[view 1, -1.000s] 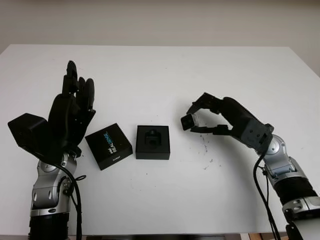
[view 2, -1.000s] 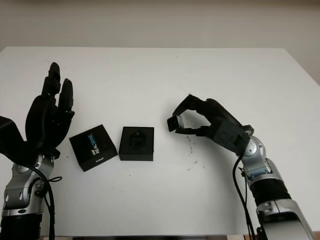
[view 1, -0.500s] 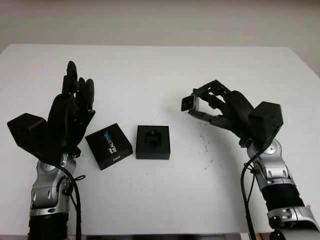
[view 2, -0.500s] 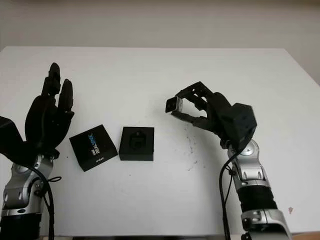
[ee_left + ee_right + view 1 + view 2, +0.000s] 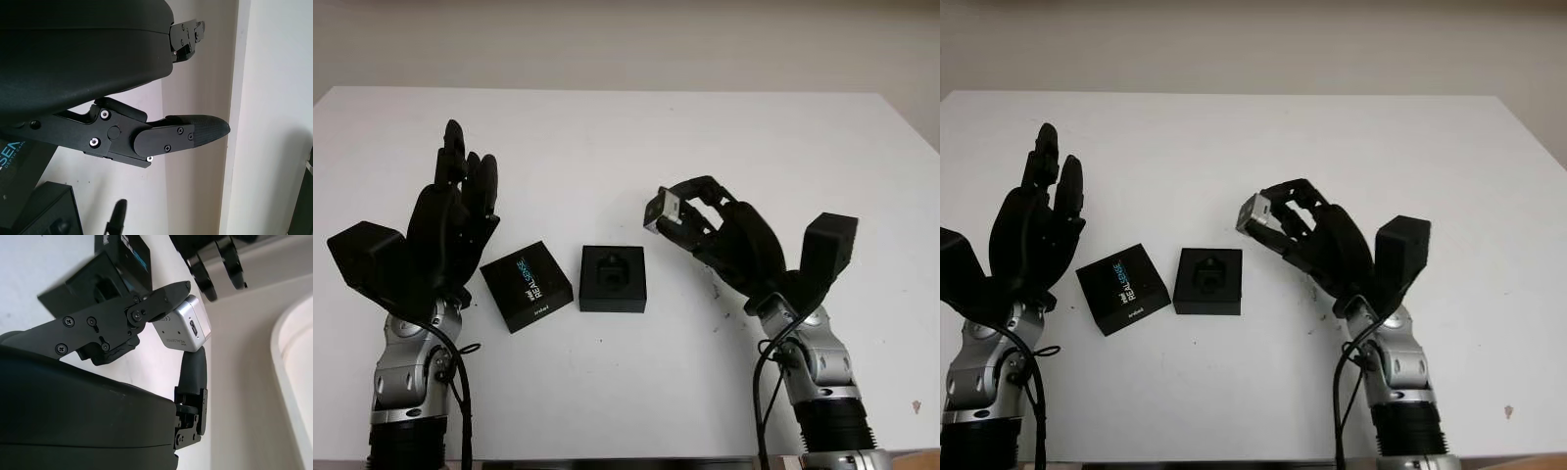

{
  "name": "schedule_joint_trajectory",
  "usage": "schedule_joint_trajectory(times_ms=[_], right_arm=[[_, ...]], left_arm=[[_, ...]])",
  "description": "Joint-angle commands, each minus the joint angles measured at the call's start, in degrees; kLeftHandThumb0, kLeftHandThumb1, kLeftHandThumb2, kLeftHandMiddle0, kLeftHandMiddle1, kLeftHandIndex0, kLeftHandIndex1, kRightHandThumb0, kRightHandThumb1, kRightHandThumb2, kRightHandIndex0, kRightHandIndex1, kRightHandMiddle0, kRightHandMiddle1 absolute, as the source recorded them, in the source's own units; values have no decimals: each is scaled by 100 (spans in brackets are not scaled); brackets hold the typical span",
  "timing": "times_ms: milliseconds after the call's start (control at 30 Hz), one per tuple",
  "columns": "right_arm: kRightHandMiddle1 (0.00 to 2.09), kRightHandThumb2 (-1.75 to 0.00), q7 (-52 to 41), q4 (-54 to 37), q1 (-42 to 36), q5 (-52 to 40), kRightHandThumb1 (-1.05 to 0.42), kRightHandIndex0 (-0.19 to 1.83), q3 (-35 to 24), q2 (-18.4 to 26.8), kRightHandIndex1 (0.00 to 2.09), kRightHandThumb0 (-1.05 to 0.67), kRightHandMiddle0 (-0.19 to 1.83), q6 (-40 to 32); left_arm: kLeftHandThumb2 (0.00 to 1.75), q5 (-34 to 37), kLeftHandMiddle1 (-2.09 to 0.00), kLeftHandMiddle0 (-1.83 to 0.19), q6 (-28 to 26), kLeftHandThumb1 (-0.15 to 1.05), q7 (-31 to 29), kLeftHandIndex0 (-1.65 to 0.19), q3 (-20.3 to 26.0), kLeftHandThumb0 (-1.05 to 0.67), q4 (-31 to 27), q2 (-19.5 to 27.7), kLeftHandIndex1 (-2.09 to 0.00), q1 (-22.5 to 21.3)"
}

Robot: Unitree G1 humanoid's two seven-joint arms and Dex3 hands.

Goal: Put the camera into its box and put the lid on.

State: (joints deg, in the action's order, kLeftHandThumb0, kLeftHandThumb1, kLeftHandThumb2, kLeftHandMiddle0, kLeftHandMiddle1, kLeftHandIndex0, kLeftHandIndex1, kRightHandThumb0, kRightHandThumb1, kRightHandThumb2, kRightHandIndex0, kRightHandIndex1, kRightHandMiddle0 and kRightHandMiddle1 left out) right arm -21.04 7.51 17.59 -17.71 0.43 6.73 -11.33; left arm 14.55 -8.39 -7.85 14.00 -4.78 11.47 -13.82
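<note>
A small silver camera [image 5: 661,209] is pinched in the fingertips of my right hand [image 5: 690,217], raised above the table just right of the box; it also shows as a silver block [image 5: 185,324] in the right wrist view. The open black box [image 5: 612,278] sits on the white table with its dark insert showing. Its black lid [image 5: 526,285], printed with blue and white lettering, lies flat to the left of the box. My left hand [image 5: 450,220] is open, held upright to the left of the lid.
The white table [image 5: 626,147] stretches wide behind the box, its far edge meeting a pale wall. Small dark specks [image 5: 717,294] dot the surface right of the box.
My right hand has raised the camera a little higher, swung its wrist upright and carried the camera leftward toward the box. The left hand, box and lid have stayed put.
</note>
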Motion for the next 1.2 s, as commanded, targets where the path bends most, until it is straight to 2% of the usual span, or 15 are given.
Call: schedule_joint_trajectory(times_ms=[0,133,267,667,1167], right_arm=[[190,-10,-19,-132,15,59,-105,2,53,-25,33,-38,16,-48],[190,-10,-11,-36,59,170,-104,2,183,-118,35,-38,16,-112],[190,-10,-12,58,94,295,-105,-4,278,-177,49,-38,16,-122],[190,-7,-264,612,283,628,-104,-13,461,-322,71,-39,19,255],[183,-5,-283,1120,385,1067,-102,-11,572,-334,73,-41,21,604]], left_arm=[[49,14,0,19,33,105,-26,19,16,-60,-78,42,0,10],[50,-5,0,19,57,105,-28,19,6,-60,-57,39,0,5],[50,1,0,19,57,105,-3,19,4,-59,-48,10,0,-7],[50,-6,0,19,60,105,35,19,-17,-60,-66,-20,0,8],[50,13,0,19,87,105,37,19,-7,-60,-66,-33,0,29]])
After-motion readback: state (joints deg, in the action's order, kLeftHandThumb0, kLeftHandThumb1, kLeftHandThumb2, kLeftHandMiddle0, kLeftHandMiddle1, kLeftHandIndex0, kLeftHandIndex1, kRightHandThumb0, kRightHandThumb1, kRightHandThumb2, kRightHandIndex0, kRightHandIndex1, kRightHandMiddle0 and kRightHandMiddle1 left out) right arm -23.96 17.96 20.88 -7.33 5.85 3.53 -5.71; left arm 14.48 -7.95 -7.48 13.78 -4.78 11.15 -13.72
